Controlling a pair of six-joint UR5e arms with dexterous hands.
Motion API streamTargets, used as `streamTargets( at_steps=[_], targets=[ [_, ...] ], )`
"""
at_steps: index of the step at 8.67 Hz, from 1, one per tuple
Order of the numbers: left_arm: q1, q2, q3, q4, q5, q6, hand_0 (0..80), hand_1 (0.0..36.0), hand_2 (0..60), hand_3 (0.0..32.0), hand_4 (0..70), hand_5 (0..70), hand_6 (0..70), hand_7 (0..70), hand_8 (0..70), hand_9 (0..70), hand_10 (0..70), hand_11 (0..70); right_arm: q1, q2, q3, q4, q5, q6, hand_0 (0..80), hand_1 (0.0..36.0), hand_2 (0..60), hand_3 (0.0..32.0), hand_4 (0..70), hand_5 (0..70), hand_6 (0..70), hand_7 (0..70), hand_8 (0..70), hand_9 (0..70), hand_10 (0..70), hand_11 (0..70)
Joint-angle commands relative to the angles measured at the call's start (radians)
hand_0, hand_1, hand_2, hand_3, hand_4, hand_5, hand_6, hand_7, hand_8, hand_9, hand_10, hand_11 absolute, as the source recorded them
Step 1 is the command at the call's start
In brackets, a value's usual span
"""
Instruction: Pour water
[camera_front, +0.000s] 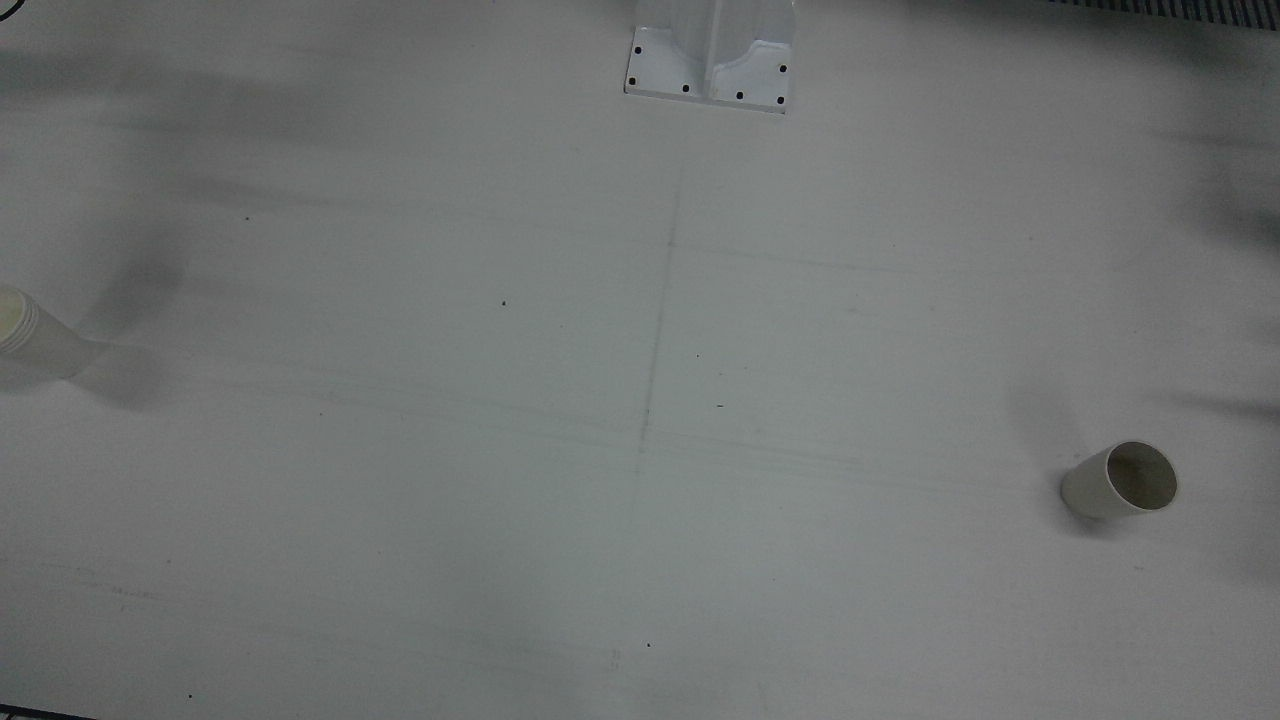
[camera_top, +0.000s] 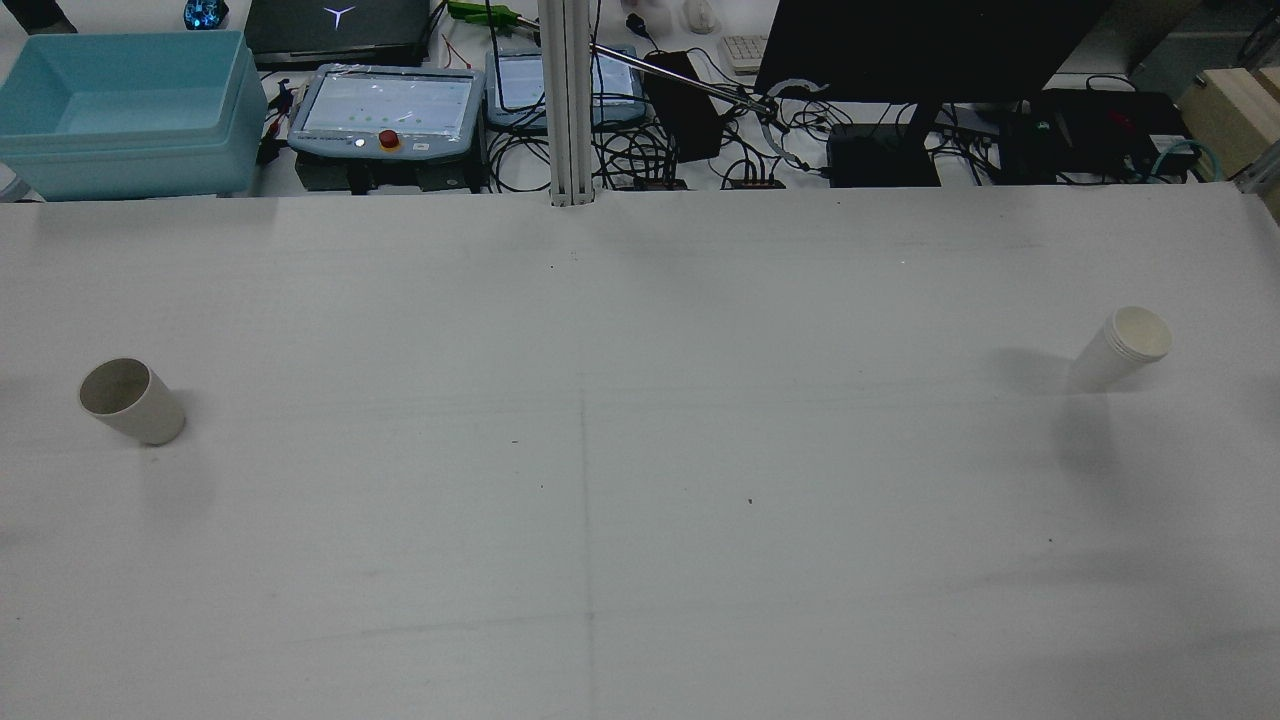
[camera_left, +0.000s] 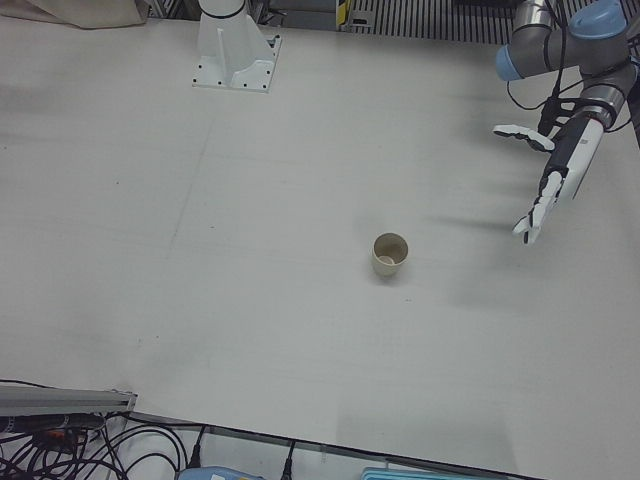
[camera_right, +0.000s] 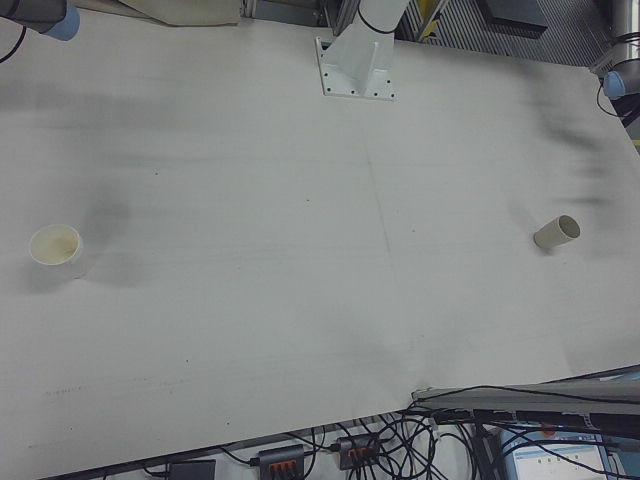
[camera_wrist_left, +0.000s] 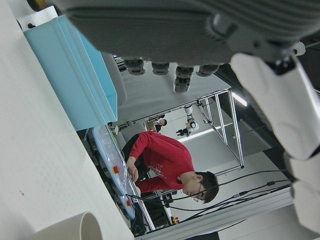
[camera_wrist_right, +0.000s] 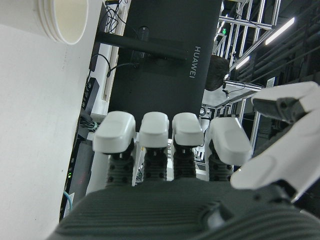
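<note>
On the worktop (camera_top: 640, 480) I see two cups, well apart: grey cup (camera_top: 130, 400) upright on my left side, white cup (camera_top: 1122, 348) on my right. Left hand (camera_left: 556, 175) hangs above worktop, fingers spread, empty. Right hand (camera_wrist_right: 175, 165) fingers extended side by side, holding nothing.

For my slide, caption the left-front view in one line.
Left hand hovers open above the white table, off to the side of an upright paper cup.
</note>
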Motion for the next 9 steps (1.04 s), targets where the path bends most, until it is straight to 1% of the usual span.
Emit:
streamTargets(
  at_steps=[1, 2, 3, 4, 5, 6, 8, 9],
  targets=[
    [0.357, -0.083, 0.083, -0.06, -0.314, 0.07, 37.1, 9.7, 19.2, 0.2, 4.6, 0.0, 2.9, 12.6, 0.7, 3.0, 1.4, 2.8, 0.001, 0.009, 0.002, -0.001, -0.028, -0.022, 30.0, 0.0, 54.1, 0.0, 70.0, 70.0, 70.0, 70.0, 70.0, 70.0, 70.0, 70.0],
    [0.394, -0.121, 0.117, -0.028, -0.356, 0.059, 37.9, 10.2, 20.2, 0.0, 6.0, 0.0, 3.5, 13.1, 0.1, 2.1, 0.2, 1.1, 0.004, 0.009, 0.004, -0.001, -0.031, -0.021, 31.0, 0.0, 53.2, 0.0, 70.0, 70.0, 70.0, 70.0, 70.0, 70.0, 70.0, 70.0],
    [0.395, -0.156, 0.131, 0.014, -0.35, 0.058, 37.6, 10.3, 20.4, 0.2, 4.4, 0.0, 3.0, 11.6, 0.0, 0.9, 0.0, 0.0, 0.005, 0.007, 0.004, -0.001, -0.039, -0.021, 32.0, 0.0, 52.0, 0.0, 70.0, 70.0, 70.0, 70.0, 70.0, 70.0, 70.0, 70.0],
    [0.396, -0.19, 0.169, 0.024, -0.35, 0.056, 37.9, 11.0, 21.8, 1.8, 2.4, 0.0, 1.6, 8.3, 0.0, 0.2, 0.0, 0.0, 0.018, 0.007, 0.006, -0.001, -0.063, -0.022, 32.0, 0.0, 51.2, 0.0, 70.0, 70.0, 70.0, 70.0, 70.0, 70.0, 70.0, 70.0],
    [0.397, -0.202, 0.186, 0.03, -0.35, 0.059, 38.4, 12.0, 22.7, 4.0, 0.2, 0.0, 0.2, 5.3, 0.0, 0.0, 0.0, 0.0, 0.019, 0.004, 0.009, -0.001, -0.066, -0.022, 32.2, 0.0, 50.6, 0.0, 70.0, 70.0, 70.0, 70.0, 70.0, 70.0, 70.0, 70.0],
    [0.397, -0.211, 0.185, 0.05, -0.346, 0.065, 38.7, 12.9, 24.5, 5.8, 0.0, 0.0, 0.0, 3.7, 0.0, 0.0, 0.0, 0.0, 0.019, 0.004, 0.01, -0.001, -0.066, -0.022, 32.7, 0.0, 50.2, 0.0, 70.0, 70.0, 70.0, 70.0, 70.0, 70.0, 70.0, 70.0],
    [0.399, -0.211, 0.187, 0.078, -0.338, 0.093, 38.0, 13.1, 25.2, 7.6, 0.0, 0.0, 0.0, 1.9, 0.0, 0.0, 0.0, 0.0, 0.019, 0.004, 0.01, -0.001, -0.066, -0.022, 32.4, 0.0, 49.7, 0.0, 70.0, 70.0, 70.0, 70.0, 70.0, 70.0, 70.0, 70.0],
    [0.399, -0.213, 0.185, 0.078, -0.332, 0.14, 38.7, 14.0, 26.4, 7.8, 0.0, 0.0, 0.0, 1.2, 0.0, 0.0, 0.0, 0.0, 0.019, 0.006, 0.009, -0.001, -0.066, -0.022, 32.4, 0.0, 49.6, 0.0, 70.0, 70.0, 70.0, 70.0, 70.0, 70.0, 70.0, 70.0]
  ],
)
